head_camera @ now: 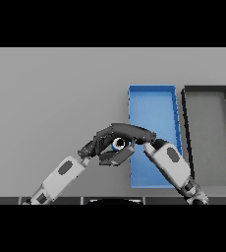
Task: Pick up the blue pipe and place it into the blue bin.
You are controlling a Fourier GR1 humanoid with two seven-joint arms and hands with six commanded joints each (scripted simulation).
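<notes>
A: Left to right. Left hand in from the lower left of the table, dark fingers curled toward the middle. Touching or just beside the pipe; cannot tell which.

B: Pipe position?

A: Blue pipe between both hands, just off the left wall of the blue bin, near the table's front edge. Only one round open end visible, pale ring with dark bore. Rest hidden by fingers. Whether lifted off the table or not: cannot tell.

B: Right hand?

A: Right hand reaching across from the lower right, forearm over the bin's front half. Fingers arched over the top of the pipe, thumb under; looks wrapped round it, not spread.

B: Handling?

A: Judgement only: rigid, light, hollow. Smooth round wall, so likely slippery and prone to roll or twist in a loose hold. Best taken round the mid-length, fingers and thumb on opposite sides, not by the open end.

B: Anything else on the table?

A: Dark grey bin just beside the blue one, toward the right edge. Not the target. Blue bin looks empty in the visible part.
</notes>
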